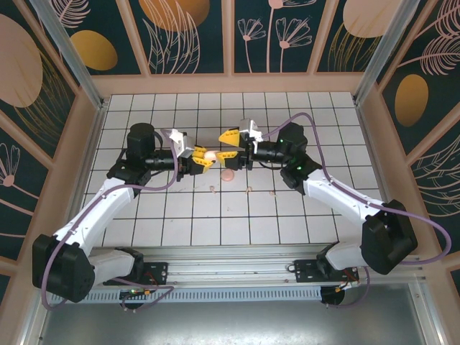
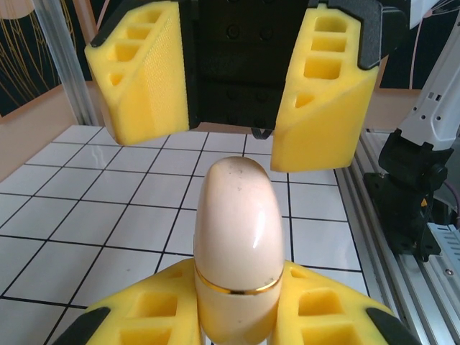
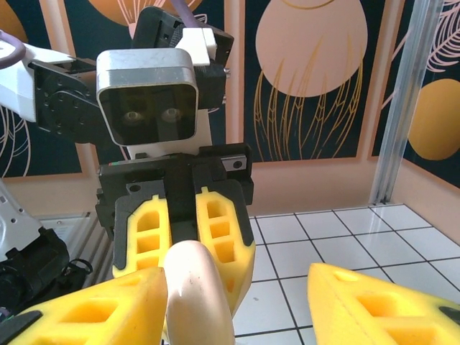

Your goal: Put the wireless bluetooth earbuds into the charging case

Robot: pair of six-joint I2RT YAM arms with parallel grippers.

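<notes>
Yellow foam fingers of the left pincer (image 2: 233, 305) are squeezing the charging case (image 2: 237, 230). At 12 o'clock the right pincer (image 2: 233, 144) is gaping apart. From above, the earbuds (image 1: 213, 189) are lying on the tiles (image 1: 287, 215), 6 o'clock from the case. Next, I think, the case needs opening gently.

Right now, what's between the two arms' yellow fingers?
A pale, gold-banded case, pinched by the left fingers; the right fingers stand open. The left wrist view shows it.
</notes>
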